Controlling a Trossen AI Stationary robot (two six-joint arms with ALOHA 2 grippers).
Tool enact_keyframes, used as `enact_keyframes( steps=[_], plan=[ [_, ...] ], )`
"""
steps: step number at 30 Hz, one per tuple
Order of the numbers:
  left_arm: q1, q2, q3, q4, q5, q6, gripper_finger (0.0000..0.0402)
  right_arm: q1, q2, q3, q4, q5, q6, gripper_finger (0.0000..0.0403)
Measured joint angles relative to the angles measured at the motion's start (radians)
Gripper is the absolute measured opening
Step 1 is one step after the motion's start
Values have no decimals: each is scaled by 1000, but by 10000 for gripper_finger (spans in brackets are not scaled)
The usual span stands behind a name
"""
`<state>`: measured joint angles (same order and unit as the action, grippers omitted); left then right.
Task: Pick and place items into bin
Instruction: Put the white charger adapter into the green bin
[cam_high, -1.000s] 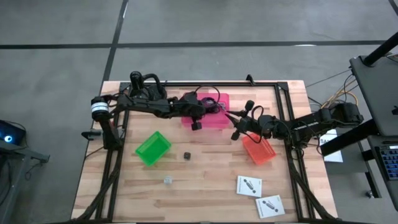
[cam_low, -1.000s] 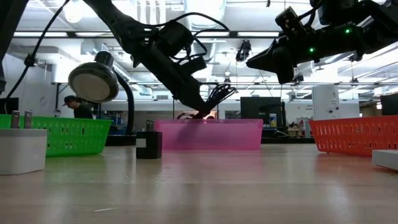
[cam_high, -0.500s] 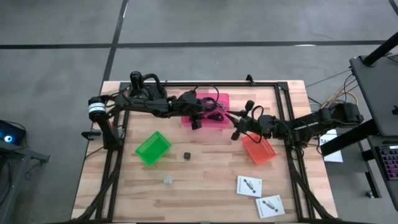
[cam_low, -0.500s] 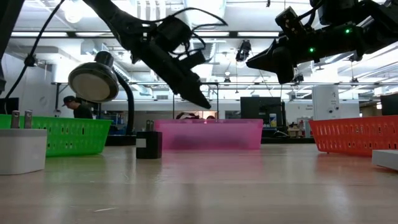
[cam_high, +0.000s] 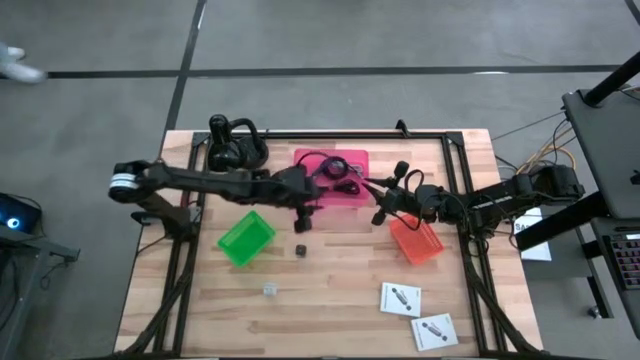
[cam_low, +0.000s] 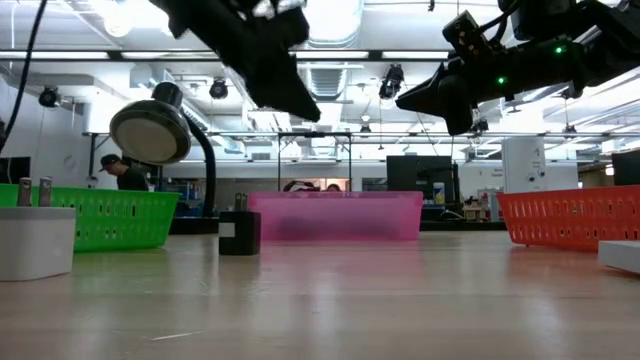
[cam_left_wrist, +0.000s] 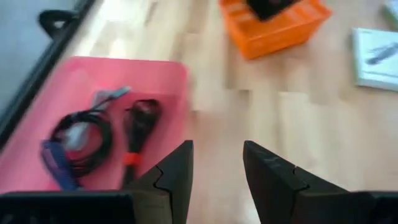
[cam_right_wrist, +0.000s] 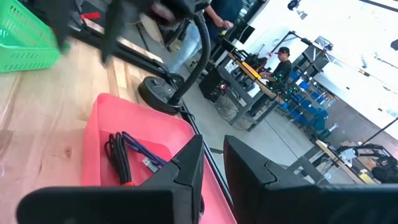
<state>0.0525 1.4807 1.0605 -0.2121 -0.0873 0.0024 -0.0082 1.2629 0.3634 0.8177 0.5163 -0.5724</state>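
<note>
My left gripper (cam_high: 300, 222) hangs open above bare wood, just near of the pink bin (cam_high: 352, 195), and holds nothing; its fingers also show in its wrist view (cam_left_wrist: 217, 168). The black coiled cable (cam_left_wrist: 87, 134), the purple cable (cam_left_wrist: 55, 158) and the short silvery cable (cam_left_wrist: 109, 98) lie in the pink bin. The tiny dark cube (cam_high: 300, 250) and the tiny clear piece (cam_high: 269, 290) sit on the table. Two flat white packets (cam_high: 400, 298) (cam_high: 434, 331) lie at the near right. My right gripper (cam_high: 380, 214) hovers between the pink and orange bins, its fingers a narrow gap apart (cam_right_wrist: 212, 165).
A green bin (cam_high: 246, 237) stands to the left and an orange bin (cam_high: 416, 241) to the right, under the right arm. A black lamp (cam_high: 232, 150) stands at the far left corner. Black frame rails run along the table's sides. People show in the room beyond.
My left gripper has let go of the black cable, which now lies in the pink bin. The gripper has risen clear of the bin and moved toward the table's near edge and a little left. My right arm has kept still.
</note>
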Motion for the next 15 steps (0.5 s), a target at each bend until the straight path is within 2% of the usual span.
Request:
enact_keyframes(
  steps=[6,9,15],
  plan=[
    [-151,-66,-1,-108,-1,-178,125,-1,0,0,0,0,1,52],
    [-232,-77,-3,-156,-44,-246,125,-2,0,0,1,0,3,52],
    [-354,-47,-3,-135,-70,-341,126,-2,0,0,0,0,7,52]
  ],
)
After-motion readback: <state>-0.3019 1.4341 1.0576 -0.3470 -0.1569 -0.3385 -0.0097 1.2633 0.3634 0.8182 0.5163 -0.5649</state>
